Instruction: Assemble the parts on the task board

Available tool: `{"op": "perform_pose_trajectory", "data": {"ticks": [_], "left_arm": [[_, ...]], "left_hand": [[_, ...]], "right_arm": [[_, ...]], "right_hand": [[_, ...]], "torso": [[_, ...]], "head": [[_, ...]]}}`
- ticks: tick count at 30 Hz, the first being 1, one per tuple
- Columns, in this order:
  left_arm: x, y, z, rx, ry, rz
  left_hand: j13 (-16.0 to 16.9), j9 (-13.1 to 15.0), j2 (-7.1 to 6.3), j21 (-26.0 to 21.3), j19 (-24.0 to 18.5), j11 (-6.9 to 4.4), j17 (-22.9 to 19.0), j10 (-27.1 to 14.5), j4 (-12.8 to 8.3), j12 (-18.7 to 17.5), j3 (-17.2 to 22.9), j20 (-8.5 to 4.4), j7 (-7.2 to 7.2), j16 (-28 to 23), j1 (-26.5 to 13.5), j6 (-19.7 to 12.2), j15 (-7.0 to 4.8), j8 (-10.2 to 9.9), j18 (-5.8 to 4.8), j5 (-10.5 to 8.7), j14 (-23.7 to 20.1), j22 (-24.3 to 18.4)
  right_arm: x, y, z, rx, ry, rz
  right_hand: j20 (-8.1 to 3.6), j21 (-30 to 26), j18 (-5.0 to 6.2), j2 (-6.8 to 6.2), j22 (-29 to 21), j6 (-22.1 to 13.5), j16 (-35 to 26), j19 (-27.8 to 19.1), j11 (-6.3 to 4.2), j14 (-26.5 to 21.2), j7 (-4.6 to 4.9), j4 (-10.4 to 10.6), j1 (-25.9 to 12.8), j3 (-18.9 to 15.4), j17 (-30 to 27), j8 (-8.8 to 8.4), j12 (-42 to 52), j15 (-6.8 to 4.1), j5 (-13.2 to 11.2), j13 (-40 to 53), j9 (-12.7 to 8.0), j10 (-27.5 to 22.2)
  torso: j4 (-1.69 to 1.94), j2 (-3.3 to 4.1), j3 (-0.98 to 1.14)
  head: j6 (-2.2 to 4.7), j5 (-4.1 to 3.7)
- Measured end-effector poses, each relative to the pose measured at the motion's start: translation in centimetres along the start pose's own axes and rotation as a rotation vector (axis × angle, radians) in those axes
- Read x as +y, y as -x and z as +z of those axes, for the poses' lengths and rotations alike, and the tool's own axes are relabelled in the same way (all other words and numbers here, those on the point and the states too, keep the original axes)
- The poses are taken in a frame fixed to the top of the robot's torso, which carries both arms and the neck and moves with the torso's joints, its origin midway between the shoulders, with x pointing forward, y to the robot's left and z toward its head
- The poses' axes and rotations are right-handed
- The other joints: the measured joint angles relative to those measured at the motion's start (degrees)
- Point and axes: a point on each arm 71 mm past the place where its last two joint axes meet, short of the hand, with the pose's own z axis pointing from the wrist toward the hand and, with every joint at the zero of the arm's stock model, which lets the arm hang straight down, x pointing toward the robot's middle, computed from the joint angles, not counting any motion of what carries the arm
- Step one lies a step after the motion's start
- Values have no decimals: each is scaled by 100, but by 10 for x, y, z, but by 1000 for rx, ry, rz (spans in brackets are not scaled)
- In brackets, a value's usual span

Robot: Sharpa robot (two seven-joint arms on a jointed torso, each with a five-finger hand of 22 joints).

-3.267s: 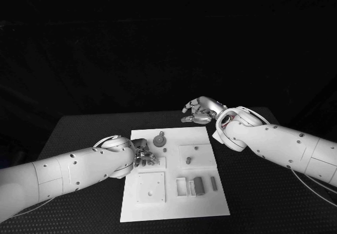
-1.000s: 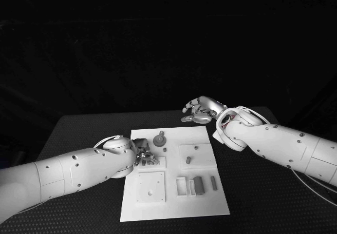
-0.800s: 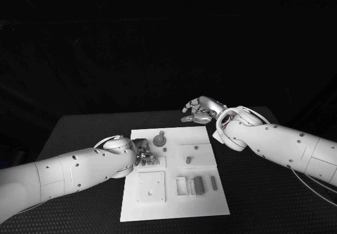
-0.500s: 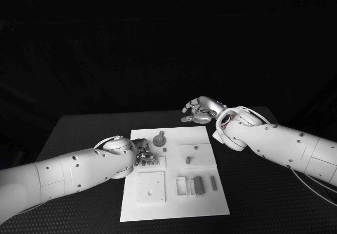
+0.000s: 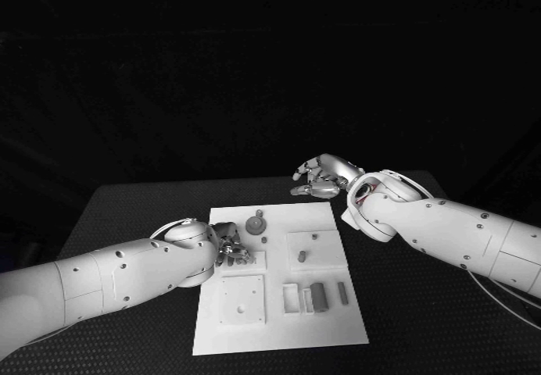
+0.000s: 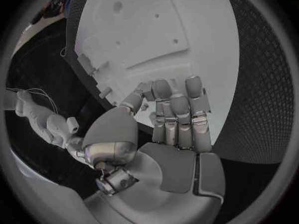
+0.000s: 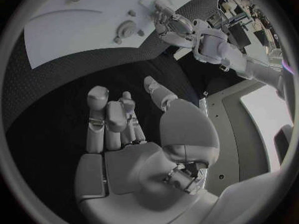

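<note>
Two white arms over a black counter, white task board nearest with grey parts lying on it, left hand curled at its left edge, grasp unclear, right hand beyond the far edge, fingers loosely curled, holding nothing.

White task board, grey parts, black woven-textured table, silver hands, white arms

Counter: black, with a fine woven or dotted texture, seen in all three views.
Backdrop: unlit blackness is seen beyond the counter's far edge.
Light: a bright pale panel is seen at the right wrist view's rim.
</note>
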Motion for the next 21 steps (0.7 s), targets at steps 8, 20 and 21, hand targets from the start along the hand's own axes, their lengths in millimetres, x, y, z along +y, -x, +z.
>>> {"op": "perform_pose_trajectory", "data": {"ticks": [8,20,21], "left_arm": [[1,-1,0,-3,2,-10],[2,-2,-1,-4,15,-43],[2,-2,-1,-4,16,-46]], "left_hand": [[0,-1,23,0,0,0,-7,0,4,0,-10,1,0,0,-23,0,1,0,0,-10,-3,0],[0,4,59,0,-1,1,-19,0,-4,23,-34,2,-1,21,-48,-1,-23,0,0,14,18,1],[0,6,59,0,-1,0,-19,0,-4,23,-34,2,-1,22,-48,-1,-23,0,0,14,18,2]], "right_arm": [[0,0,0,0,0,0],[-1,0,0,1,-2,0],[-1,0,0,1,-2,0]], "right_hand": [[-3,0,0,0,0,-1,0,5,0,0,0,0,0,0,0,0,0,0,0,0,0,0],[-23,0,0,0,0,-2,0,3,0,0,-1,0,0,0,0,0,0,0,0,1,0,0],[-23,0,0,0,0,-2,0,3,0,0,-1,0,0,0,0,0,0,0,0,0,0,0]], "torso": [[1,-2,-2],[2,-2,0],[2,-1,0]], "head": [[-3,0],[2,-4],[2,-4]]}}
